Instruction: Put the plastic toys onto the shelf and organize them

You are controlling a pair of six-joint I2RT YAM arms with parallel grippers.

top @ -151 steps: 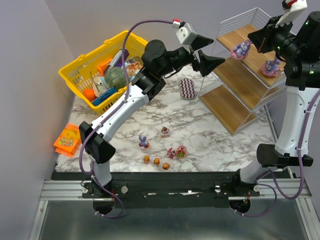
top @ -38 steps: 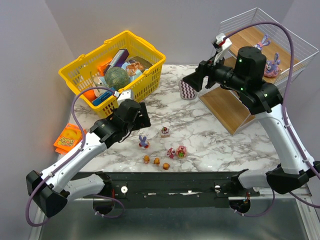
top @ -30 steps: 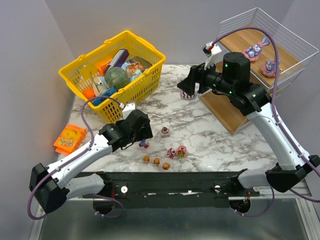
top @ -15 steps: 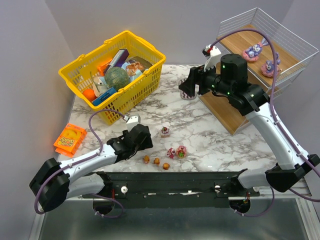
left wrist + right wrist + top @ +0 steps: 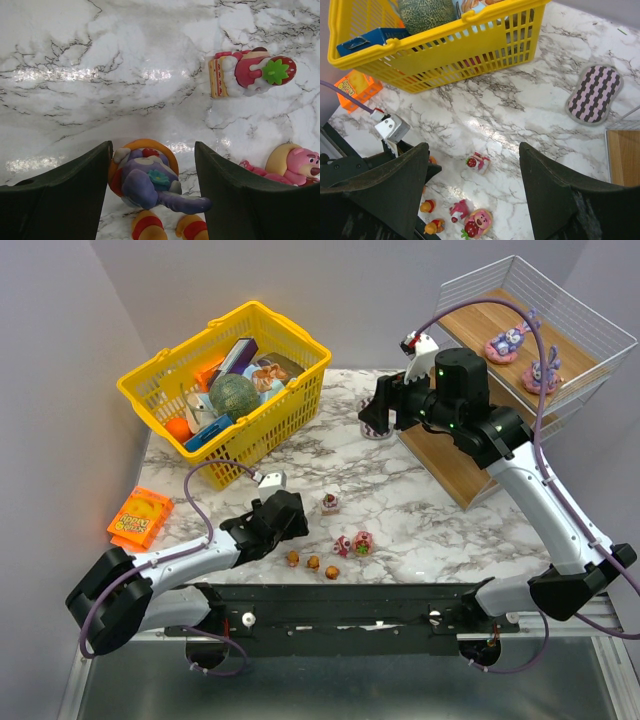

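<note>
Bunny point(image 5: 146, 182), purple on an orange-rimmed base, is flanked by the spread-apart left gripper point(image 5: 152, 146); the right gripper point(image 5: 471, 148) is held spread too.

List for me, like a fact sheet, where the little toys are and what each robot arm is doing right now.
Shelf: two purple bunnies on its top board
Table: third purple bunny, three orange bears, three pink toys
Left gripper: open, low, fingers either side of the third purple bunny
Right gripper: open, empty, raised above the table
Yellow basket: holds other items
</note>
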